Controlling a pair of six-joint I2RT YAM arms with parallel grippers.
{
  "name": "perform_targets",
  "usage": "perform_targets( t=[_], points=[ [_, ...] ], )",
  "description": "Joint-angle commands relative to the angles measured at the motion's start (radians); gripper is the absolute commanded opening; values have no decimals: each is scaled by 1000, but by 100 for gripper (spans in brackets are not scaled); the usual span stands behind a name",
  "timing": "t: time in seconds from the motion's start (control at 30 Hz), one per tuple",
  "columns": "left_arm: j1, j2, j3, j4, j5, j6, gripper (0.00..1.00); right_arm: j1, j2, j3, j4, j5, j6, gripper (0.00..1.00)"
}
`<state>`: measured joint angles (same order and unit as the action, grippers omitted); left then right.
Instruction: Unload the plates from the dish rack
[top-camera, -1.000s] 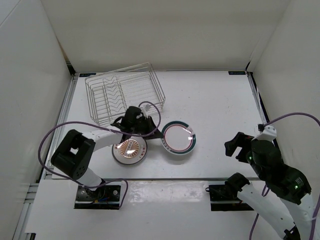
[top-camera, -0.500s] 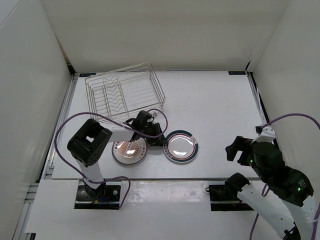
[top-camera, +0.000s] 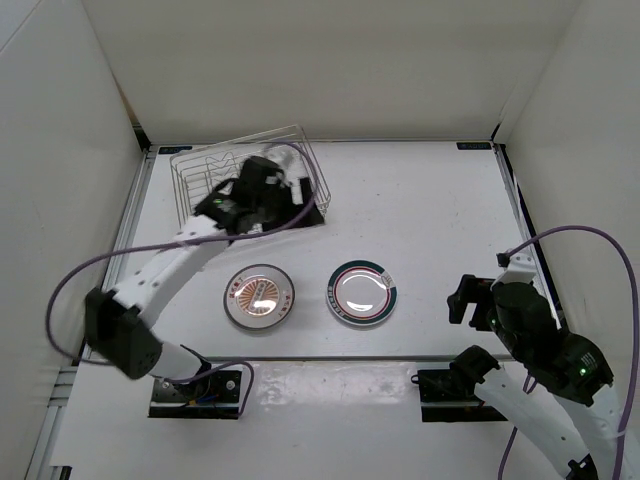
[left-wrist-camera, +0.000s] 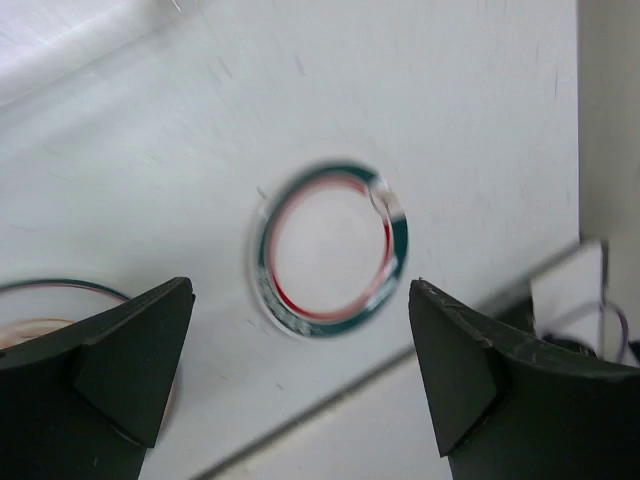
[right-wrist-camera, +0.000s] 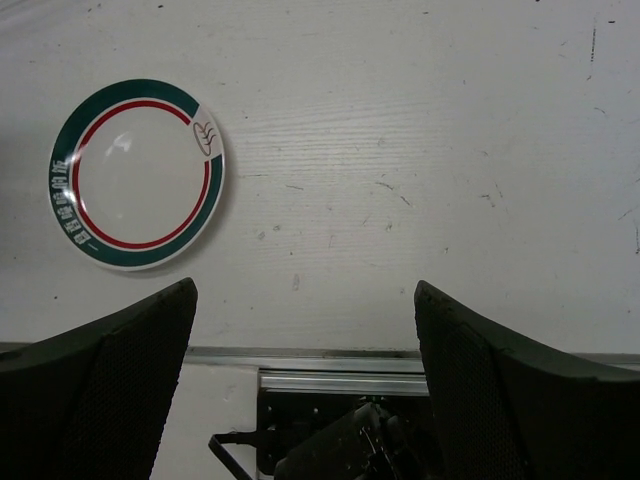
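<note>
Left claw (left-wrist-camera: 300, 290), spread empty, is moving past the dish rack (top-camera: 195, 172) after setting down the last plate; green-rimmed plate (top-camera: 362, 292) and sunburst plate (top-camera: 258, 296) are laid flat on the counter (top-camera: 440, 200).

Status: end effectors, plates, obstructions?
Left end effector open, at dish rack. Right end effector open, empty. Sunburst plate, green-rim plate flat on table. Nothing obstructing.

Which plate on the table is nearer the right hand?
The round white plate with the green-and-red rim band. The white plate with the orange sunburst pattern lies beyond it, further from the right hand.
</note>
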<state>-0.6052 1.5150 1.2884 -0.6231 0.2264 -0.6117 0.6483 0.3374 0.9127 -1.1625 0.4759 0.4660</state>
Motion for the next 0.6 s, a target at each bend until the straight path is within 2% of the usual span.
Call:
perform_targets(
  t=[0.0,0.03,0.07,0.1,0.2,0.23,0.3,0.57],
  points=[
    [88,-203,60,-256,-337,154,100,5,-9,-38,64,9,-7,90],
    [113,-264,34,-232,-414,167,100,4,-8,-44,87,7,-7,90],
    [228,-320,-31,-213,-427,176,100,4,-5,-58,99,3,-7,90],
    [287,-344,-87,-199,-397,181,100,2,-3,-66,106,1,-7,90],
    [650,-378,-141,-216,-277,165,100,2,26,-80,145,-31,-21,90],
    [688,-366,-152,-217,-207,209,100,5,35,-78,167,-46,-38,90],
    [775,-348,-152,-213,-176,233,100,1,66,-72,182,-56,-62,90],
    [886,-141,-150,-103,-46,319,100,-1,132,-52,225,-76,-150,90]
  ],
)
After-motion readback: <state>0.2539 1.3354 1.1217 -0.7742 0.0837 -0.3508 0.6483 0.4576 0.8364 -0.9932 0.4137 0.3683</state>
